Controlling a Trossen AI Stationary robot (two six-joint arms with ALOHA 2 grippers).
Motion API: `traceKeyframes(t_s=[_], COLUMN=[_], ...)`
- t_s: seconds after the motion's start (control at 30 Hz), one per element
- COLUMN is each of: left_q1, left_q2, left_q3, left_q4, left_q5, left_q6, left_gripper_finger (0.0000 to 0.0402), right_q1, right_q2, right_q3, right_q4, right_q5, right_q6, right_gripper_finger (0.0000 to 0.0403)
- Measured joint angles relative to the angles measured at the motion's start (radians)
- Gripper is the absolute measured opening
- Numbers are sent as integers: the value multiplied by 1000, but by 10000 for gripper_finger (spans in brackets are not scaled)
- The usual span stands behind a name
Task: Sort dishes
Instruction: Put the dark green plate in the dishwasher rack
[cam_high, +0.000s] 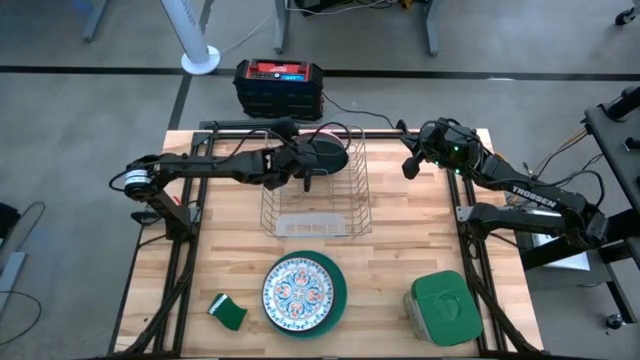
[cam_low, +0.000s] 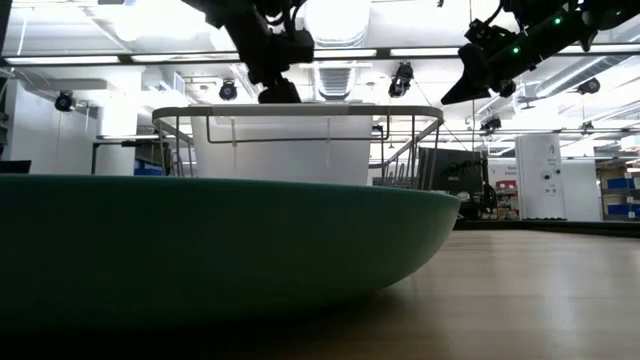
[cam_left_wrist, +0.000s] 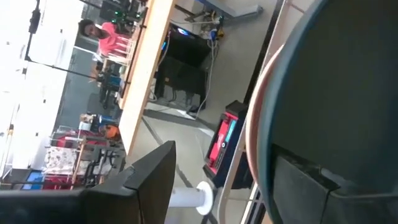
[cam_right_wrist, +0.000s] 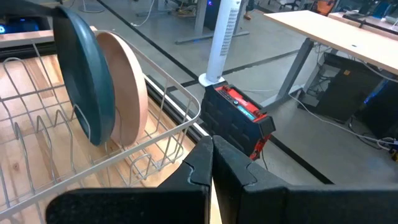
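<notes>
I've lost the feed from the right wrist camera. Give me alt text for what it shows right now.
A dark teal plate and a salmon-pink plate stand upright side by side at one end of a wire dish rack. The right claw, shut and empty, sits at the bottom of the picture. Beyond the table's edge a red-topped black case and a white fan stand are on the floor.

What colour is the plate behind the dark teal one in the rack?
Salmon-pink plate, clearest in the right wrist view.
</notes>
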Motion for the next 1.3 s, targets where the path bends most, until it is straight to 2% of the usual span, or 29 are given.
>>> traceKeyframes(t_s=[0.17,0.43,0.77,0.87,0.93,1.1,1.3], left_q1=[1,18,34,33,33,37,50], left_q2=[0,0,0,2,3,25,127], left_q3=[60,69,77,77,99,178,303], left_q4=[-74,-49,-89,-99,-106,-101,-291], left_q5=[16,204,201,162,152,258,260], left_q6=[1,-5,-52,-38,-22,-1,-58], left_gripper_finger=[224,224,224,224,224,224,224], right_q1=[0,0,0,0,0,0,0], right_q2=[0,0,0,0,0,0,0], right_q3=[0,0,0,0,0,0,0], right_q4=[0,0,0,0,0,0,0], right_q5=[0,0,0,0,0,0,0], right_q6=[0,-1,0,0,0,0,0], right_gripper_finger=[0,0,0,0,0,0,0])
